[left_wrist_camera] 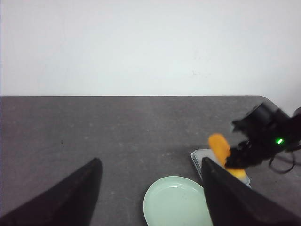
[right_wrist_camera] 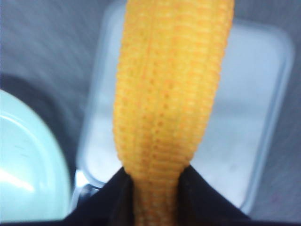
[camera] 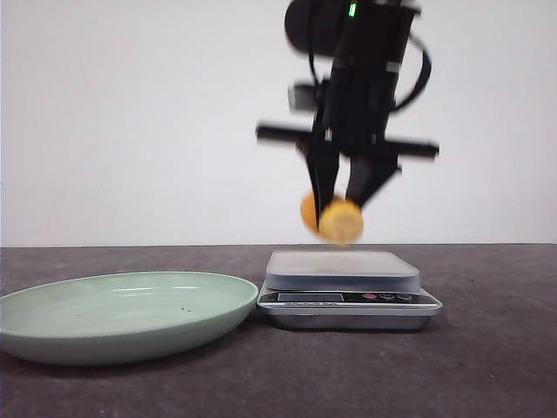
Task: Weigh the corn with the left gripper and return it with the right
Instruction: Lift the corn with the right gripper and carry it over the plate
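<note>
Corn (camera: 335,218) hangs in the air just above the weighing platform of a small digital kitchen scale (camera: 348,287), clear of its surface, clamped between the two black fingers of the right gripper (camera: 346,205). In the front view the arm comes down from above, its fingers pointing downward and closed narrowly on the cob, with the paler cut end facing the camera; the arm and cob are slightly blurred. The right wrist view shows the cob (right_wrist_camera: 171,103) filling the middle of the picture, its ribbed kernel rows running away from the fingers (right_wrist_camera: 207,202) that pinch it at one end, with the pale grey scale platform (right_wrist_camera: 244,117) directly beneath and the rim of the plate (right_wrist_camera: 28,165) to one side.

A pale green plate (camera: 52,344) sits on the dark table (camera: 487,366), to the left of the scale and almost touching it in the front view; whether they meet I cannot tell.

The left gripper (left_wrist_camera: 150,197) shows only in its own wrist view, its two tapered fingers (left_wrist_camera: 70,197) spread wide with nothing between them. It is well apart from the scale (left_wrist_camera: 197,157), looking across the table at the plate (left_wrist_camera: 174,202), the corn (left_wrist_camera: 220,148) and the right arm (left_wrist_camera: 263,136) beyond.
</note>
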